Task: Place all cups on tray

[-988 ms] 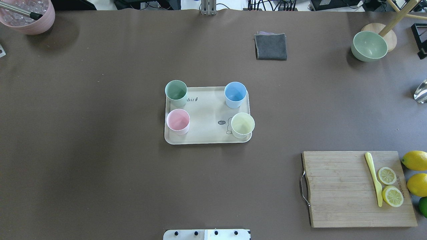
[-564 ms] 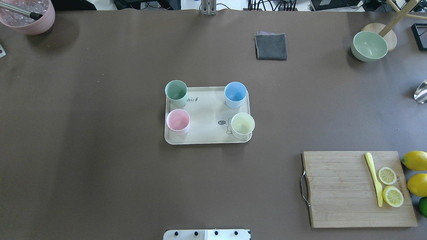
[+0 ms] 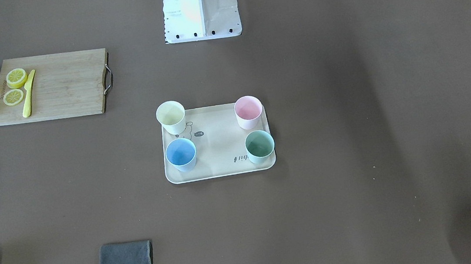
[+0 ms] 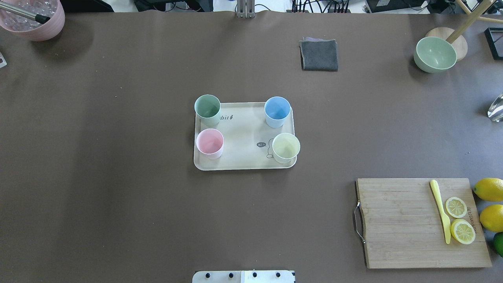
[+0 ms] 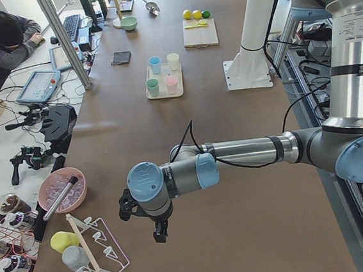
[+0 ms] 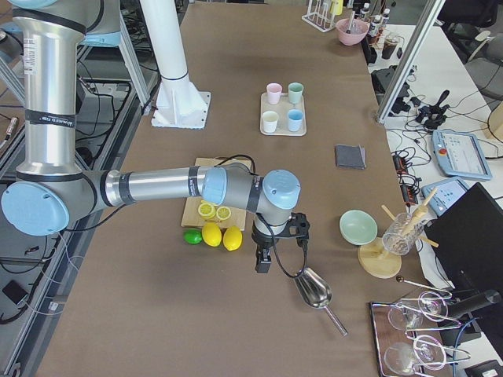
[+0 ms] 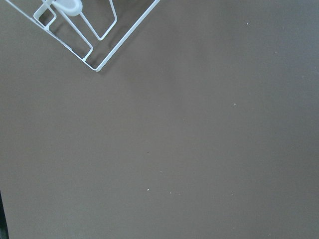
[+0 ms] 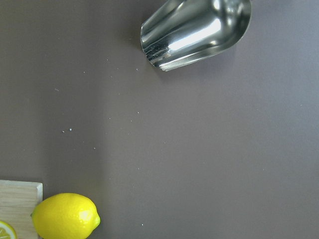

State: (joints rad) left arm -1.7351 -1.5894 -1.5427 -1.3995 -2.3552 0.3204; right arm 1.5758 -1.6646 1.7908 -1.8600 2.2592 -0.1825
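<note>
The cream tray lies at the table's middle and also shows in the front-facing view. Several cups stand upright on it, one near each corner: green, blue, pink and pale yellow. My left gripper hangs over bare table far from the tray, at the table's left end. My right gripper hangs at the right end, near the lemons. Both show only in the side views, so I cannot tell whether they are open or shut.
A bamboo cutting board carries a yellow knife and lemon slices, with lemons beside it. A grey cloth, a green bowl and a pink bowl sit at the far edge. A metal scoop and a wire rack lie below the wrists.
A dark shape at the right edge of the overhead view has drawn out of frame. The tray and cups have not moved.
</note>
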